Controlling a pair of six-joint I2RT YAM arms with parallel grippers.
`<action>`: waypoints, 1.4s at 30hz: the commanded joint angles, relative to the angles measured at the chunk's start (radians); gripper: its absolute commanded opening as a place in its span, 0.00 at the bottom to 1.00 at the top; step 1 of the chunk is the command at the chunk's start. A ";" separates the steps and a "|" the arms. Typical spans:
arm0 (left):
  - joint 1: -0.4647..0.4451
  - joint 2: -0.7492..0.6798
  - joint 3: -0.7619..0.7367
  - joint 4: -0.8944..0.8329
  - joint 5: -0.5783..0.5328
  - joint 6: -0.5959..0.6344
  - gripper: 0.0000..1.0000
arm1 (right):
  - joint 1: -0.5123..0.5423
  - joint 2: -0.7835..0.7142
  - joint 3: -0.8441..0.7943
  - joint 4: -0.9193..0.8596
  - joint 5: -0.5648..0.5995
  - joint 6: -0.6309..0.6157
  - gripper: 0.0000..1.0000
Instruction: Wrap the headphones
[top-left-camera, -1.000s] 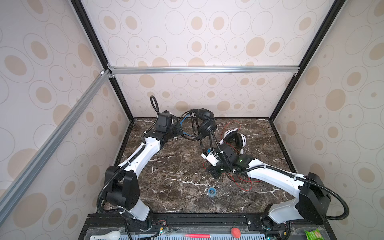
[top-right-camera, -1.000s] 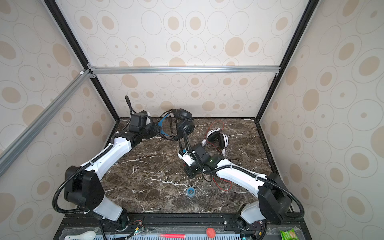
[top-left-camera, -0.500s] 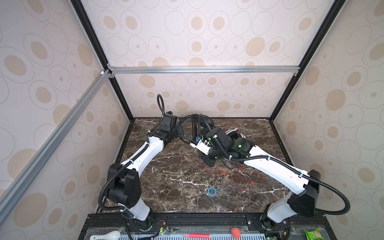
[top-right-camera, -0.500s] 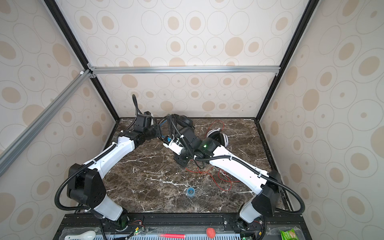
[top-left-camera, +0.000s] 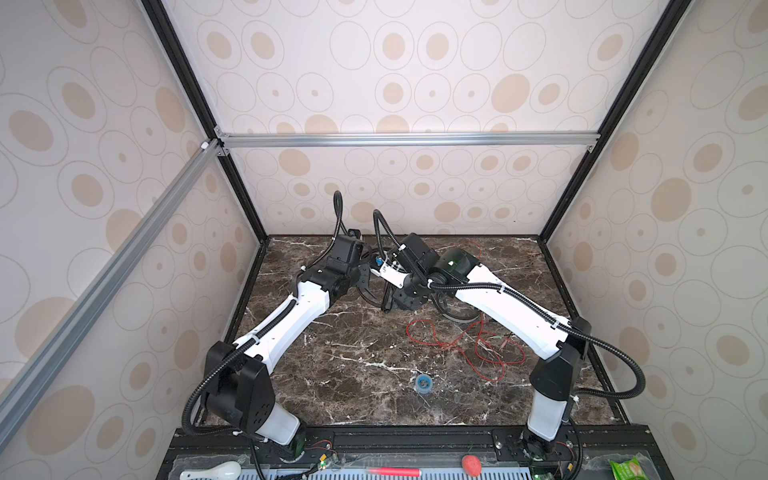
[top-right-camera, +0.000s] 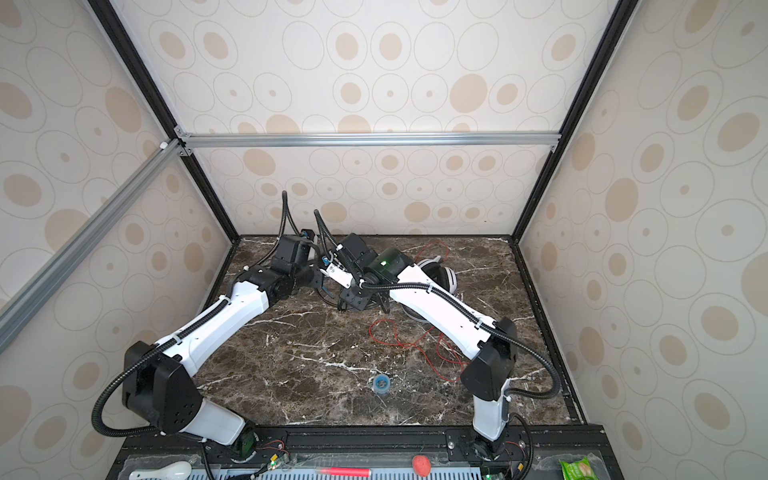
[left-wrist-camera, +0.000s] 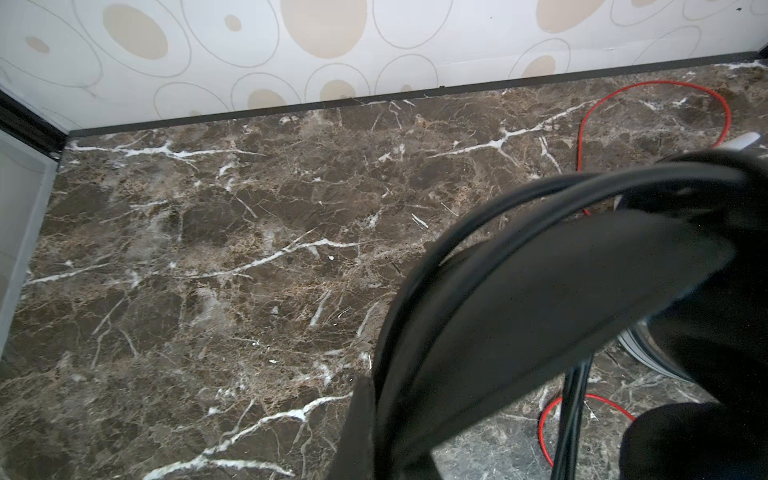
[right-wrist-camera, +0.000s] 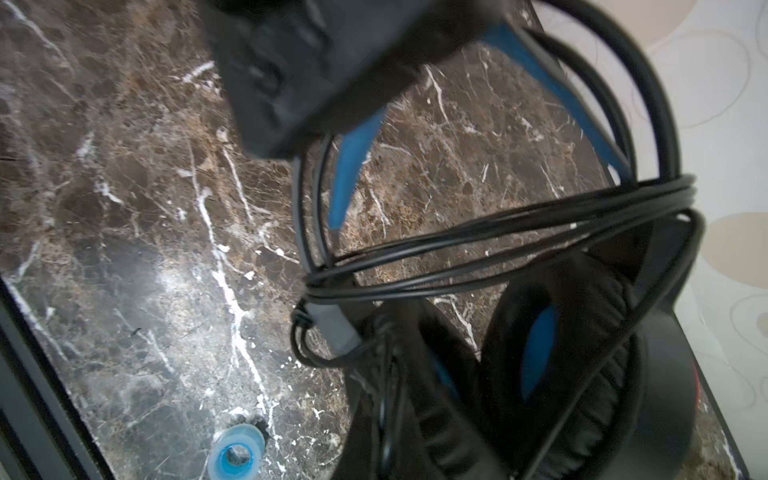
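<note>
Right wrist view: black headphones (right-wrist-camera: 561, 374) fill the frame, ear cups low by the bench (right-wrist-camera: 124, 249), headband (right-wrist-camera: 656, 108) arching away with its blue inner strip (right-wrist-camera: 353, 166). The black cord (right-wrist-camera: 498, 235) already crosses the band in several turns just above the cups, so I judge the wrap mostly done. The loose end bunches by a grey piece (right-wrist-camera: 332, 328) at the cup; can't tell if that's the plug.

My left jaws are pressed together on the headband, seen as the blurred black block over the blue strip. They hold the frame steady so the turns have something taut to lie on. My right jaws are pressed together too. I can't tell what sits between them, if anything; my guess is the cord's loose end.

In both top views this pair sits at about 11–12 o'clock on the bench, squeezed between my two wrists and mostly hidden. Whether the cups touch the bench I can't tell.

White headphones (top-right-camera: 451, 277) lie at 1–2 o'clock behind my right arm, nothing gripping them. Their red cord (top-left-camera: 473, 338) sprawls loose toward 4 o'clock, so that pair is not yet wrapped.

Small blue ring (top-left-camera: 422, 382) at 6 o'clock, well apart, not in the way.
</note>
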 joint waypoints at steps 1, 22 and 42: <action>-0.011 -0.047 0.011 0.024 0.009 0.021 0.00 | -0.050 0.026 0.035 -0.049 0.029 0.028 0.00; -0.109 -0.019 0.050 0.059 0.097 -0.004 0.00 | -0.136 0.243 0.284 -0.083 -0.044 0.114 0.00; -0.149 -0.016 0.045 0.087 0.190 -0.036 0.00 | -0.143 0.154 0.124 0.128 0.000 0.166 0.30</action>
